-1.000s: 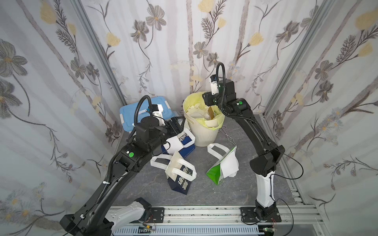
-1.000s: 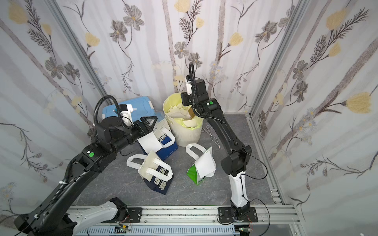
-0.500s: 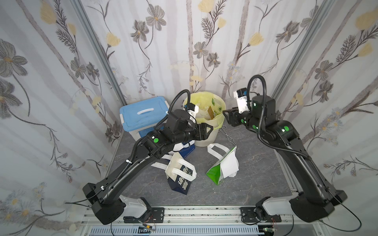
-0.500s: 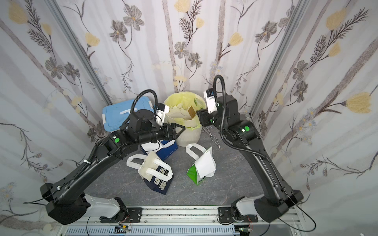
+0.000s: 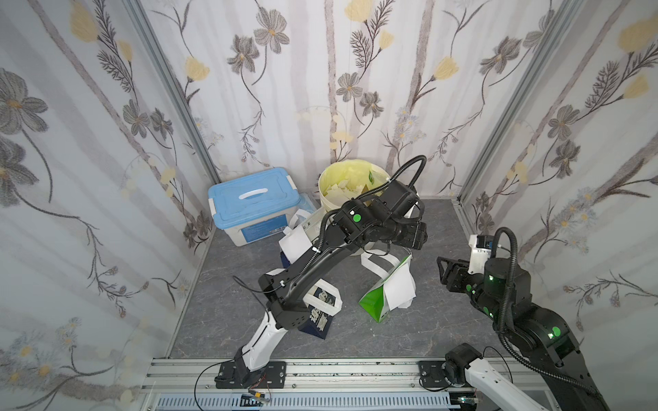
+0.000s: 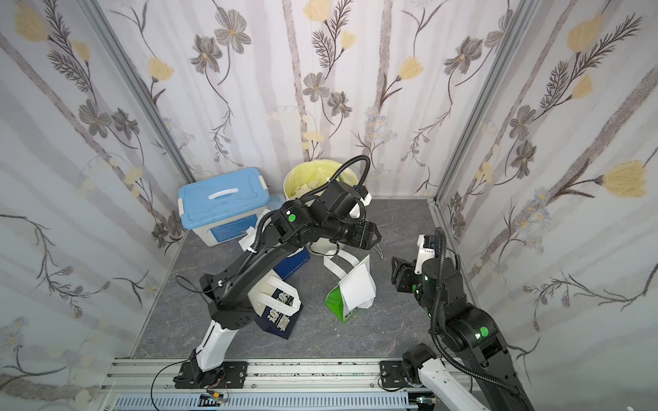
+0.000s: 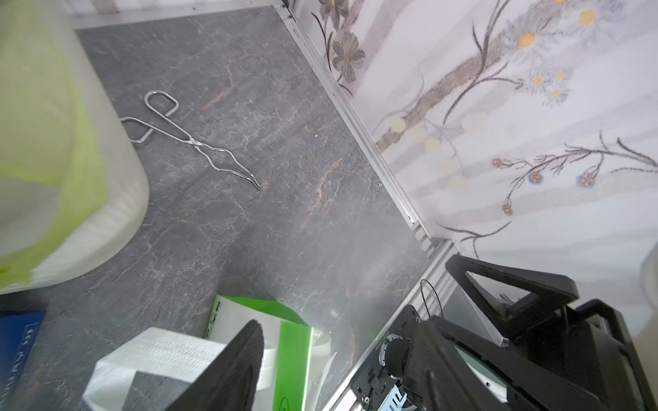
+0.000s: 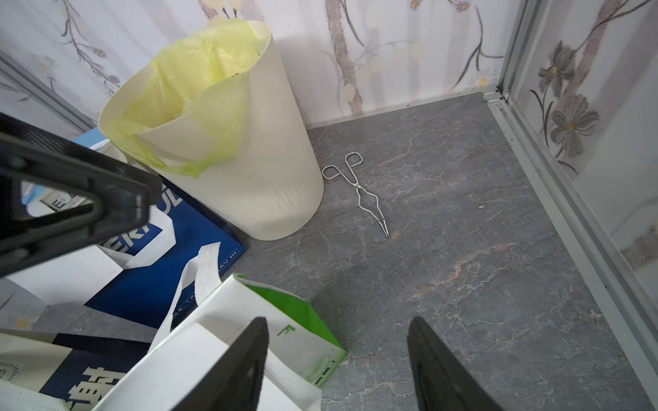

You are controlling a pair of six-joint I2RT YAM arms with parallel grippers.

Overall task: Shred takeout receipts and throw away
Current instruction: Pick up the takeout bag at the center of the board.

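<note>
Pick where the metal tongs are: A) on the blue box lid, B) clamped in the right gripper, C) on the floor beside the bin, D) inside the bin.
C: the metal tongs lie flat on the grey floor next to the cream bin.

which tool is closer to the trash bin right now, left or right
Left. The left tool hangs open close beside the bin. The right tool, also open, is farther off, out beyond the green-and-white bag from the bin.
</note>
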